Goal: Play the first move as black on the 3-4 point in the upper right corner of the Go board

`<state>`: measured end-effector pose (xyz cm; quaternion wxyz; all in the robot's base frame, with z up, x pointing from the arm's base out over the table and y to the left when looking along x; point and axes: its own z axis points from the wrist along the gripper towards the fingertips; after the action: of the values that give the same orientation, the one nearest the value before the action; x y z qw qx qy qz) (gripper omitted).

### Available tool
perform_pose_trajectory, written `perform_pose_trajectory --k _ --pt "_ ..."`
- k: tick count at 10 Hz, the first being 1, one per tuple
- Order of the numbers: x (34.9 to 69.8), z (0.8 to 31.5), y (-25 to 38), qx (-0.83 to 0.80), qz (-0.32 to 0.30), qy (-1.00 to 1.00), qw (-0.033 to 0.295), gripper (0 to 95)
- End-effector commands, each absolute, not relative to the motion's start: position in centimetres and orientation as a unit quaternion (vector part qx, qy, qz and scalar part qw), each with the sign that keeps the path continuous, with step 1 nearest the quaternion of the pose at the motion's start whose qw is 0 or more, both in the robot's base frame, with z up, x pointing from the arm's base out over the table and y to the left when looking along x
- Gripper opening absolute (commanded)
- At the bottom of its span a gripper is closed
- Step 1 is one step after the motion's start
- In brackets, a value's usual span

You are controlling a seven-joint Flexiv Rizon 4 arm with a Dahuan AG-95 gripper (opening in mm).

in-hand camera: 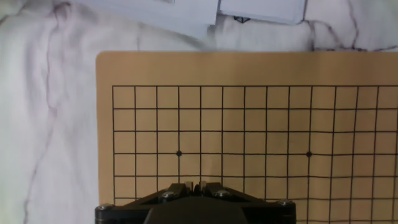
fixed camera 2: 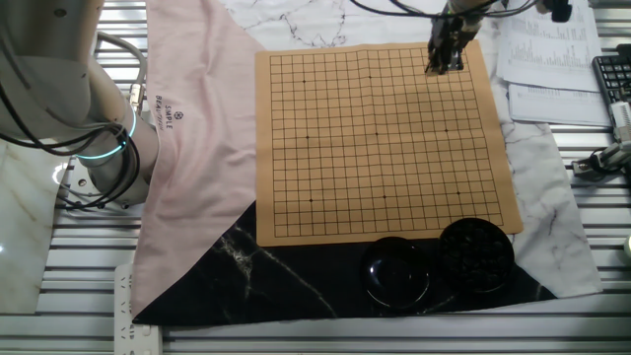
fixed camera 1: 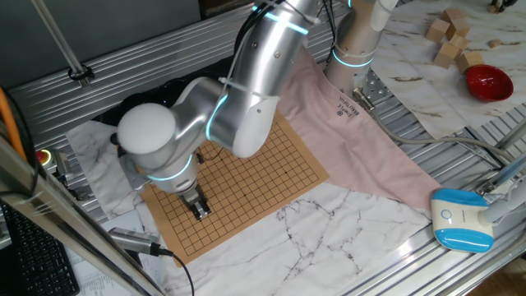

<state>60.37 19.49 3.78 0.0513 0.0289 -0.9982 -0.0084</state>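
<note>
The board [fixed camera 2: 380, 138] is laid flat on the desk, and the hand [fixed camera 2: 442, 61] is held low over its corner grid — fingers nearly together (whether a stone is pinched cannot be told). A stone could be misplaced one line off.

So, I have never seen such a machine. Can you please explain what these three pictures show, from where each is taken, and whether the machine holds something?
It is one silver robot arm at a table. Two pictures come from fixed cameras on different sides; the third comes from a camera on the hand, looking down along the fingers. The claw hangs low over one corner of the board, a thin tan Go board with a black grid and no stones on it that I can see. A pink cloth lies beside the board, and two dark bowls stand at its edge. The fingers look nearly closed, but whether a stone is between them cannot be seen.
</note>
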Motion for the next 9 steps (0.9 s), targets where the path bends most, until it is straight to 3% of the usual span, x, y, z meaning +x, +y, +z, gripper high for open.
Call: perform_pose_trajectory --k 1,9 --pt "60.7 4.2 19.5 0.022 -0.009 -0.998 0.050 0.0" --pt "61.1 3.2 21.9 -0.010 -0.018 -0.998 0.051 0.0"
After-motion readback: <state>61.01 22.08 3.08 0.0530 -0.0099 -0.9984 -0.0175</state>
